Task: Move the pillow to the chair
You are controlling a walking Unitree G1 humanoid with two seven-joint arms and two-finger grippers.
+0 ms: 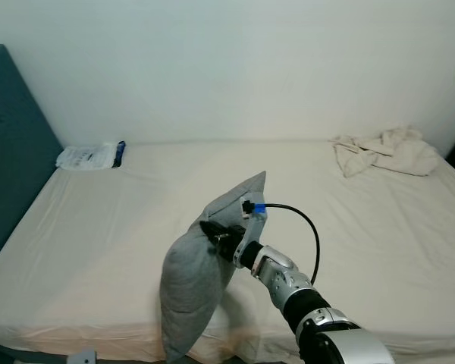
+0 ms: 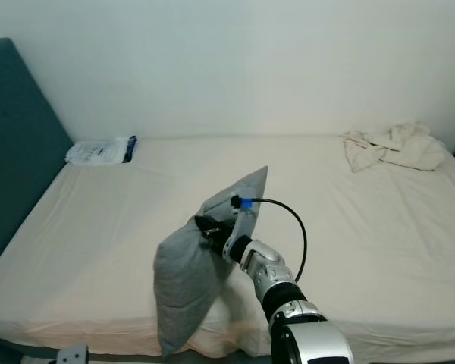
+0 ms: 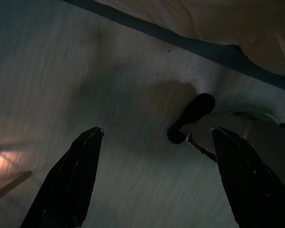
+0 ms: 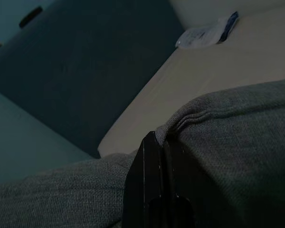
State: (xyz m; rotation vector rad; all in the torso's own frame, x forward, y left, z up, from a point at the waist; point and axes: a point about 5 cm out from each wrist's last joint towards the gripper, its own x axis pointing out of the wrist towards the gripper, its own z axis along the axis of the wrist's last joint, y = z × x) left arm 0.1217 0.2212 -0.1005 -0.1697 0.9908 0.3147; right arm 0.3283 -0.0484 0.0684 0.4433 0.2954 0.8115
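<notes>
My right gripper [image 1: 216,233] has its jaws clenched on one long edge of the grey fabric pillow [image 1: 201,269], partway down from its upper corner. The pillow hangs with its long axis near vertical, lifted above the near edge of the cream-sheeted bed [image 1: 121,250], lower end sagging below the mattress edge. My left gripper [image 3: 152,175] hangs idle over the floor beside the bed, jaws released. No chair is in view.
</notes>
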